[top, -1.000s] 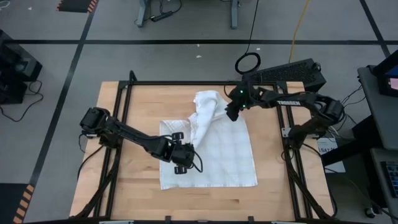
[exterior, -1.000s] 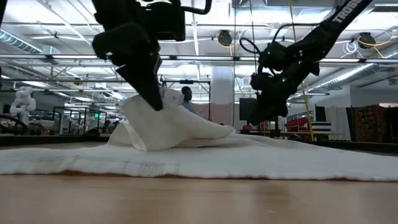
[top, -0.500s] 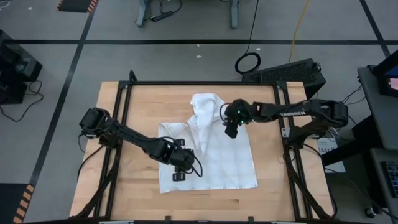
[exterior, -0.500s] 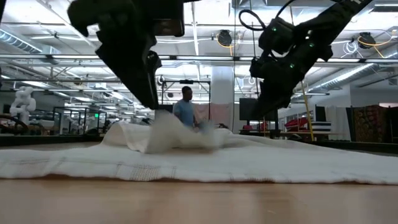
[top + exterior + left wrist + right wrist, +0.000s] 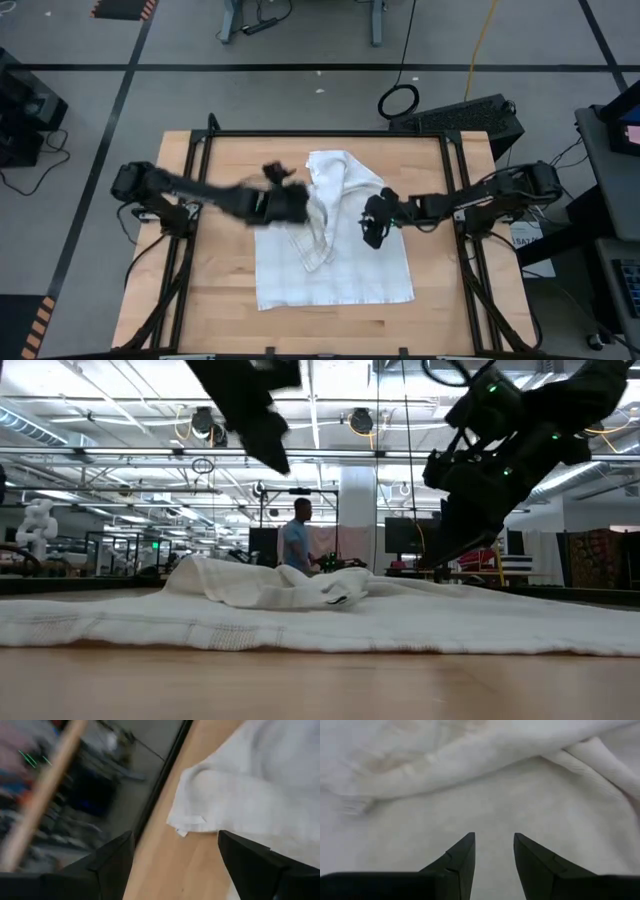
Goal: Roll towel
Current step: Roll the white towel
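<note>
The white towel (image 5: 350,265) lies spread on the wooden table (image 5: 225,300). A bunched fold (image 5: 325,215) rests on its left half, running from the far edge toward the middle. My left gripper (image 5: 290,200) hovers open above the towel's far left part, clear of the cloth; its wrist view shows the fold's corner (image 5: 192,822) on the wood between the wide-set fingers. My right gripper (image 5: 372,230) hangs open just above the towel's right half, with flat cloth (image 5: 495,815) under its fingertips and nothing between them.
A black metal frame (image 5: 200,170) borders the table. Bare wood shows left of the towel and along the near edge (image 5: 330,325). A black case (image 5: 465,115) sits beyond the far right corner. A person (image 5: 297,545) stands in the room behind.
My left gripper has let go of the fold it held up, then risen and swung toward the far edge. The raised cloth has fallen and now lies bunched on the towel. My right gripper has come from the far edge toward the near edge, over the towel's right half.
</note>
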Motion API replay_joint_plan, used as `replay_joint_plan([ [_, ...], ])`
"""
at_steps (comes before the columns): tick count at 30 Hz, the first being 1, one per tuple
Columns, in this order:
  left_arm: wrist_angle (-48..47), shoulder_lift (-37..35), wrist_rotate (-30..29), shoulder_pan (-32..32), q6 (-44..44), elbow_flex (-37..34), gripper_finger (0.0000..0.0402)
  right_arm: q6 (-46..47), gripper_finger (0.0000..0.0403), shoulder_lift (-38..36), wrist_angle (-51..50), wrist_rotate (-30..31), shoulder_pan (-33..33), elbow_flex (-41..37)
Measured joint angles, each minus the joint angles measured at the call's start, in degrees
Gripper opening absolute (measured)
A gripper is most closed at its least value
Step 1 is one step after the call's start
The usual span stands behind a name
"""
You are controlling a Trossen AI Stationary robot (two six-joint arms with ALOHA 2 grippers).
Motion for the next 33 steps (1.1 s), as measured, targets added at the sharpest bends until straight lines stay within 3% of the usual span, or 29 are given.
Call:
replay_joint_plan([
  [4, 9.8, 2.7, 20.4, 14.0, -1.6, -1.1, 0.0293, 3.3, 0.0125, 0.0, 1.6, 3.8, 4.1, -0.4],
  [9, 12.4, 6.0, 33.3, 25.8, -9.5, -1.0, 0.0293, 5.2, 0.0125, 0.0, 2.1, 4.6, 7.5, -0.4],
  [17, 18.3, 14.7, 34.8, 29.6, -14.1, -1.0, 0.0293, 4.4, 0.0125, 0.0, 4.3, 12.5, 9.0, -0.4],
  [23, 20.3, 21.6, 38.2, 30.4, -18.3, 0.3, 0.0287, 1.3, 0.0125, 0.0, 5.2, 13.4, 9.0, -0.4],
  [33, 20.7, 24.1, 41.1, 31.9, -18.5, 1.1, 0.0223, 0.6, 0.0125, 0.0, 5.2, 13.5, 9.0, -0.4],
])
